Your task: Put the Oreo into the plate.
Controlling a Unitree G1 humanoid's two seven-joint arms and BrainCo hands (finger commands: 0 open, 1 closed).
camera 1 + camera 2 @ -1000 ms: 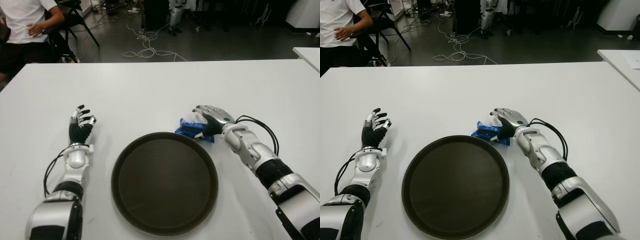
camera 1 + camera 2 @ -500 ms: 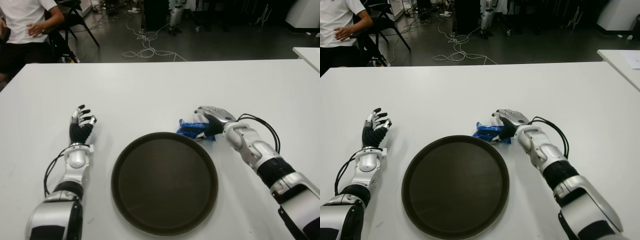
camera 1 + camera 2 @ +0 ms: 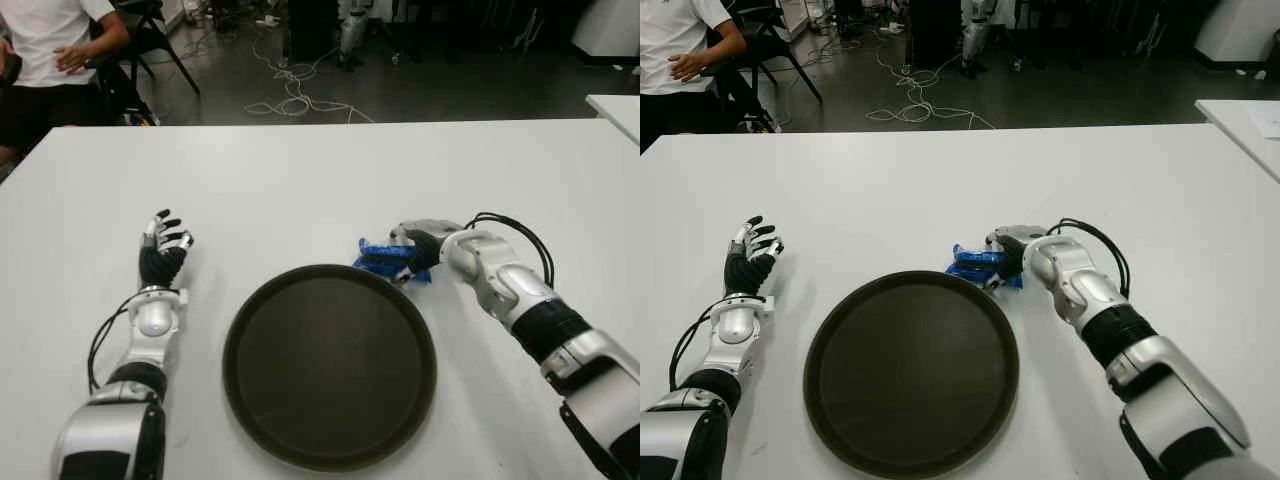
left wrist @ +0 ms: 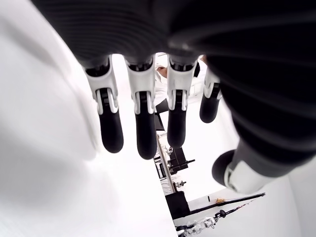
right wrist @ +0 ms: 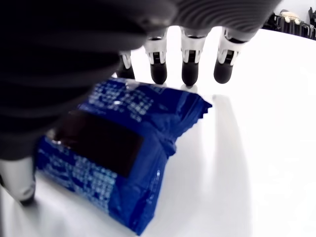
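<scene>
The Oreo, a blue foil pack [image 3: 376, 257], lies on the white table [image 3: 300, 180] just beyond the far right rim of the round dark plate [image 3: 330, 370]. My right hand [image 3: 420, 248] is turned on its side against the pack's right end. In the right wrist view the pack [image 5: 123, 148] sits under the palm; the fingers [image 5: 190, 69] reach straight past it to the table, and the thumb [image 5: 17, 180] shows beside its other edge, not closed on it. My left hand [image 3: 162, 250] shows left of the plate with fingers [image 4: 143, 128] spread, holding nothing.
A person [image 3: 50, 50] sits on a chair beyond the table's far left corner. Cables [image 3: 290, 95] lie on the dark floor behind. The corner of a second white table [image 3: 615, 105] shows at the right.
My right hand has rolled from palm-down onto its side beside the pack, and the forearm has swung farther from me. The pack and my left hand have hardly moved.
</scene>
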